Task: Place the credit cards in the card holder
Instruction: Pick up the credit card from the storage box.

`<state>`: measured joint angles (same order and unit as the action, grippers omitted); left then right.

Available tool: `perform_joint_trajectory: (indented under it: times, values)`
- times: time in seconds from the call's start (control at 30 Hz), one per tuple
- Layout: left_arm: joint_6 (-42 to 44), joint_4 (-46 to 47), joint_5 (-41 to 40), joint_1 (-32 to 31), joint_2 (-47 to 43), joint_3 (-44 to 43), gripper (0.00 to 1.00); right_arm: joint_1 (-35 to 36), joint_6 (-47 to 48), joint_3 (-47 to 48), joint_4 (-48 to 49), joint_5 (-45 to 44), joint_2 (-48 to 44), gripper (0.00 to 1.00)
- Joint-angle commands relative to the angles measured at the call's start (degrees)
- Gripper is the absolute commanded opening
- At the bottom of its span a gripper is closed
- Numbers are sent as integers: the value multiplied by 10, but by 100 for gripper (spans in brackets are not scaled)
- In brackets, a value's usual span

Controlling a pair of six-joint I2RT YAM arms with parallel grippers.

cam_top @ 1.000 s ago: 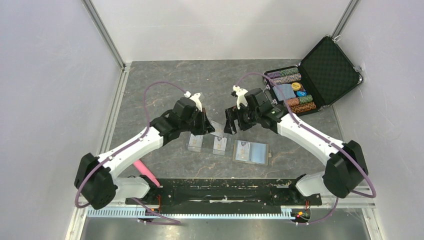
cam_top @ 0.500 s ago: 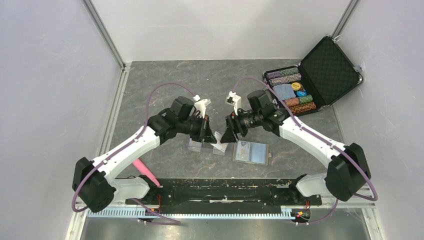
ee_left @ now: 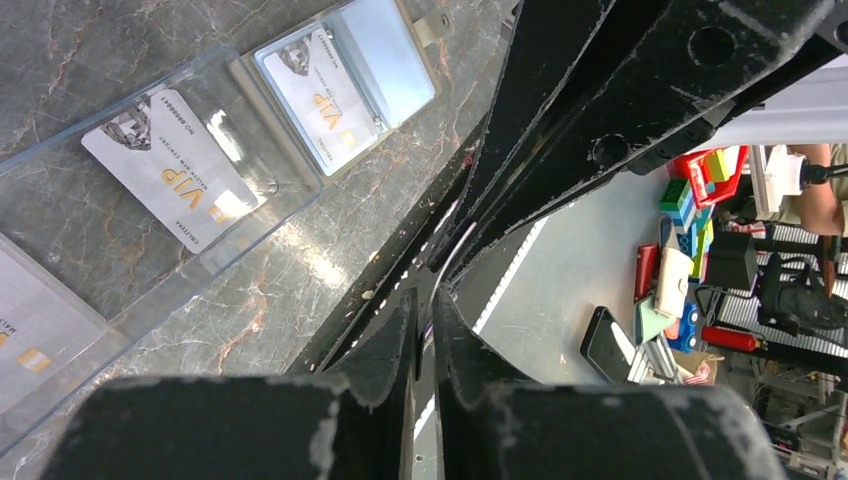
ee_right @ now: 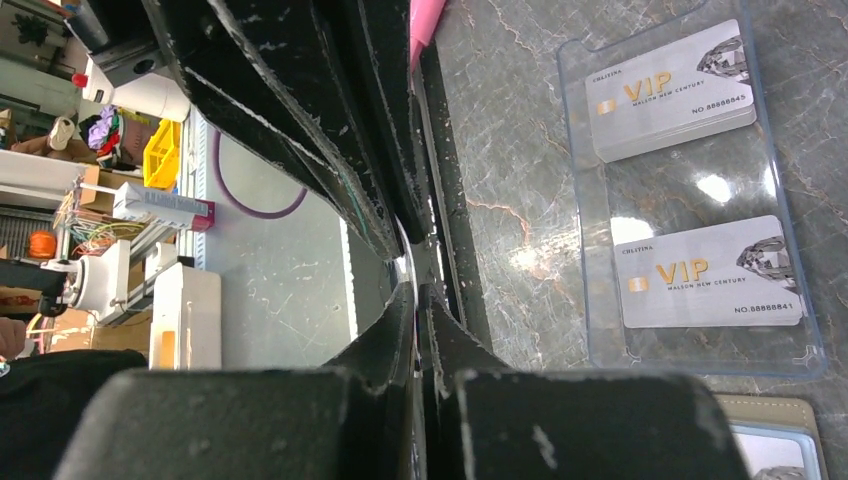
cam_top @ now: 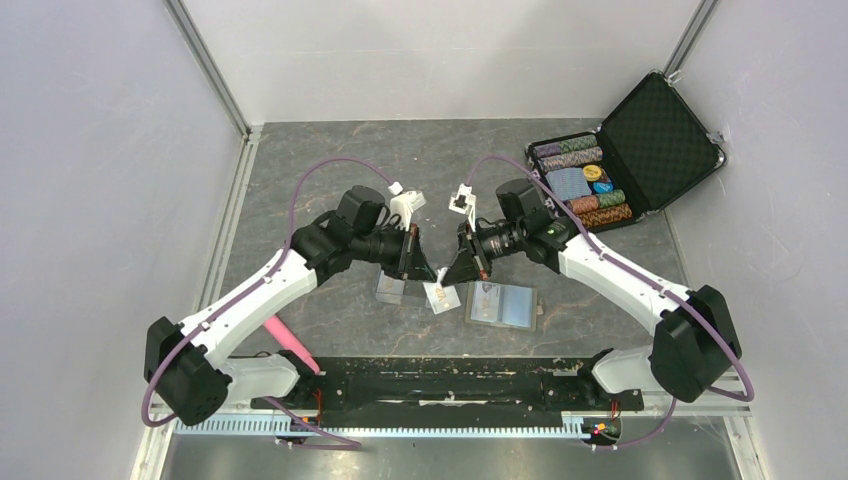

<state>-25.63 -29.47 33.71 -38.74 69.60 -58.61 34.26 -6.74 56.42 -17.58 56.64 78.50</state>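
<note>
marble, grey and veined, tops your table [cam_top: 330, 170] between plain white walls; a black chip case [cam_top: 620, 160] stands open at 2 o'clock. your left gripper [cam_top: 428, 274] and right gripper [cam_top: 456, 277] meet tip to tip, left jaws a slit apart, right pressed together. the flat olive card holder [cam_top: 515, 308] lies open at their 4 o'clock. thin glossy credit cards [ee_right: 690, 272] sit in a clear plastic case [ee_right: 700, 190] beside it.

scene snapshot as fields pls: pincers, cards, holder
left pincer: nearly shut, tip to tip with right; grip unclear
right pincer: shut on thin pale edge, apparently a credit card
card holder: open flat, pocketed card showing
clear case: on table, VIP cards inside
poker-chip case: open, far right corner
</note>
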Motion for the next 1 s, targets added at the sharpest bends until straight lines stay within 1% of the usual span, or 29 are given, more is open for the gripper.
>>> perform_joint_trajectory:
  times: [0.0,0.07,0.1,0.17,0.2,0.3,0.4,0.5,0.53,0.63,0.7,0.77,0.8,0.87,0.97]
  values:
    - [8,16,-20,-3,-14,-19,22,1,-9,8,39,6,0,0]
    - [-2,14,-62,-3,-22,-19,35,-4,-20,6,39,-15,-4,0]
    - [-7,13,-80,-3,-26,-19,43,-8,-28,3,43,-28,-7,0]
    - [-21,14,-124,0,-40,-13,48,-24,-45,-4,49,-54,-19,0]
    - [-29,22,-129,4,-45,-8,49,-33,-57,-9,58,-57,-26,0]
    - [-63,77,-88,24,-55,26,49,-63,-94,-31,92,-51,-45,0]
    - [-99,155,-33,38,-58,66,50,-88,-122,-42,117,-18,-55,0]
    - [-141,248,32,45,-50,104,51,-108,-173,-62,169,21,-63,0]
    - [-151,272,46,45,-45,113,51,-112,-192,-69,201,34,-66,0]
    - [-181,348,72,46,-37,138,52,-117,-254,-90,269,58,-75,0]
    - [-207,408,85,45,-29,154,53,-118,-276,-98,293,64,-76,0]
    - [-227,449,103,46,-15,158,52,-118,-291,-104,309,67,-78,0]
    - [-235,465,111,46,-8,157,51,-118,-301,-108,318,68,-78,0]
    - [-239,474,118,46,4,153,46,-119,-316,-113,337,70,-78,0]
    - [-236,474,123,45,16,145,32,-119,-339,-121,364,73,-77,0]
